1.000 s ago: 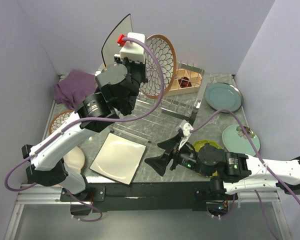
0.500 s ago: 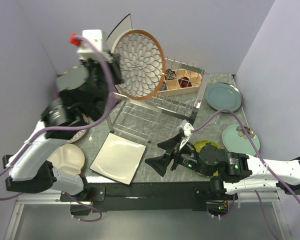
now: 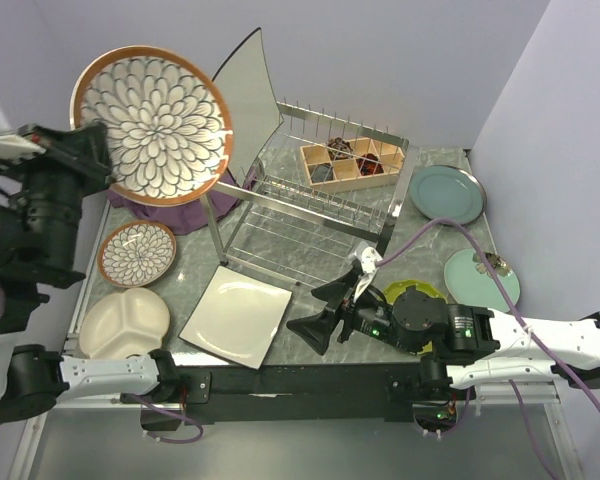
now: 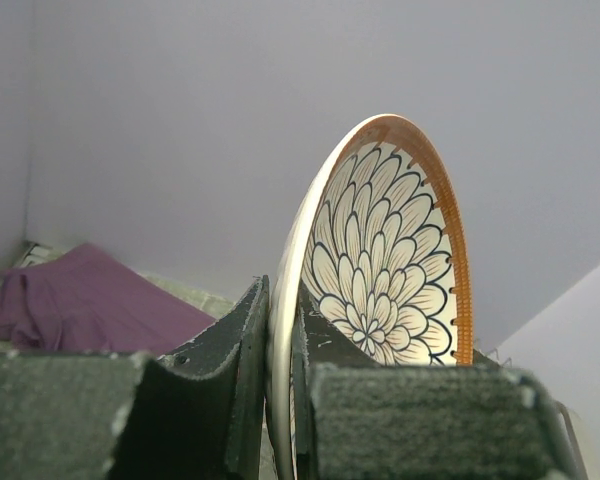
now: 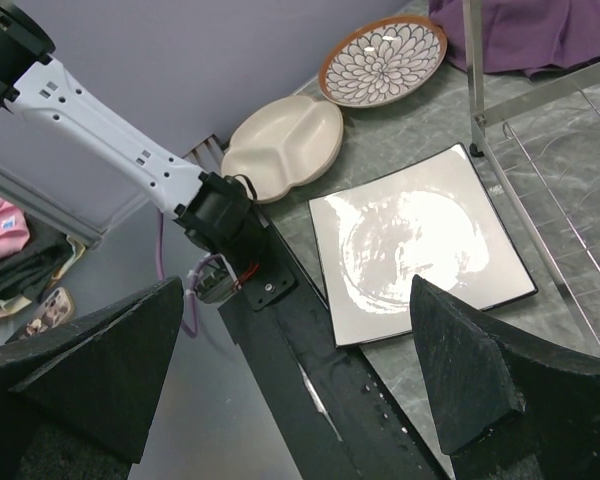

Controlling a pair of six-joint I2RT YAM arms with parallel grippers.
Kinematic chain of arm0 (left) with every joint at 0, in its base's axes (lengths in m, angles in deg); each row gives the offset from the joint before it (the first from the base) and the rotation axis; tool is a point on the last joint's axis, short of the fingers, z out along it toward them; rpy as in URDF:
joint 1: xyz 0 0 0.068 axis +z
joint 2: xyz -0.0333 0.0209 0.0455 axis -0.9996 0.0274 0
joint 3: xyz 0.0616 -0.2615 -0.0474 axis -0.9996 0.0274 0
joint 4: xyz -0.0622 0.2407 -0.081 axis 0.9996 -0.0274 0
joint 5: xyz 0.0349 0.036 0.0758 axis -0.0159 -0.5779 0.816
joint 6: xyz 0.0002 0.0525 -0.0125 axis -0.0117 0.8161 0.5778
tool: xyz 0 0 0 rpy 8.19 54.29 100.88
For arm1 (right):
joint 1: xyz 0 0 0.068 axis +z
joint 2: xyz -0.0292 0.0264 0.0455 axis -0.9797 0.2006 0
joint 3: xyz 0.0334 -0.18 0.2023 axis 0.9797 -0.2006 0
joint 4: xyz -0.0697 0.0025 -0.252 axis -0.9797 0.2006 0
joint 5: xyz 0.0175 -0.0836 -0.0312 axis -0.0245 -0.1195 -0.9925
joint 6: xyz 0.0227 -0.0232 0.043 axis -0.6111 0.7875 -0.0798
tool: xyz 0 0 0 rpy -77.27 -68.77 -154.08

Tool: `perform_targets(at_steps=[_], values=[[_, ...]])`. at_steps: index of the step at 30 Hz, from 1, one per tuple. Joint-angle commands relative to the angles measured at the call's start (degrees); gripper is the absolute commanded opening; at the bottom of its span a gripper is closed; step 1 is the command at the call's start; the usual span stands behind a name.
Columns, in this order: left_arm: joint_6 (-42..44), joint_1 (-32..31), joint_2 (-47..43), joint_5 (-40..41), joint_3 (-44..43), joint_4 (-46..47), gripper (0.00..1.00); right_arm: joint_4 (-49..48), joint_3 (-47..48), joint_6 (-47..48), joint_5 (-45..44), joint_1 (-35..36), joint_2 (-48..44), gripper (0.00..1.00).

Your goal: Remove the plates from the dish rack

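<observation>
My left gripper (image 3: 92, 152) is shut on the rim of a large brown-rimmed patterned plate (image 3: 152, 125), held high above the table's left side, clear of the dish rack (image 3: 310, 215). In the left wrist view the plate (image 4: 390, 250) stands on edge between my fingers (image 4: 235, 350). A large square plate (image 3: 246, 100) stands upright at the rack's left end. Another square plate (image 3: 235, 315) lies flat in front of the rack. My right gripper (image 3: 325, 310) hovers open near the front edge, just right of this square plate (image 5: 420, 240), holding nothing.
A small patterned plate (image 3: 137, 253) and a cream divided dish (image 3: 123, 322) lie at the left. A teal-grey plate (image 3: 446, 193), a mint plate (image 3: 481, 278) and a yellow-green plate (image 3: 408, 291) lie at the right. A wooden compartment box (image 3: 350, 165) sits behind the rack, a purple cloth (image 4: 80, 300) at back left.
My left arm has lifted the patterned plate out of the rack and swung it up and to the left. The right arm has stayed still, open.
</observation>
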Motion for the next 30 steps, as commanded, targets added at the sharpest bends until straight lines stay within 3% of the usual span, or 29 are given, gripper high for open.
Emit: perform_targets(at_steps=[1, 7, 11, 15, 24, 30], values=[[-2.37, 0.09, -2.92, 3.5, 2.72, 9.85, 0.01, -2.93, 0.28, 0.03, 0.16, 0.42, 0.16, 1.0], [5.97, 0.01, -6.61, 11.67, 9.84, 19.52, 0.01, -3.55, -0.33, -0.23, 0.6, 0.42, -0.11, 1.0], [12.83, 0.01, -7.67, 14.06, 14.49, 30.73, 0.01, -3.63, -0.95, -0.32, 0.69, 0.42, -0.46, 1.0], [16.78, 0.09, -6.79, 14.5, 16.88, 34.63, 0.01, -3.46, -1.56, -0.58, 0.69, 0.42, -1.51, 1.0], [21.54, 1.06, -2.66, 14.67, 13.54, 38.6, 0.01, -3.64, -3.15, -0.84, 0.42, 0.42, -3.53, 1.0], [17.52, 5.45, 0.41, 12.57, 8.54, 32.9, 0.01, -3.72, -3.76, -0.93, 0.42, 0.42, -4.15, 1.0]])
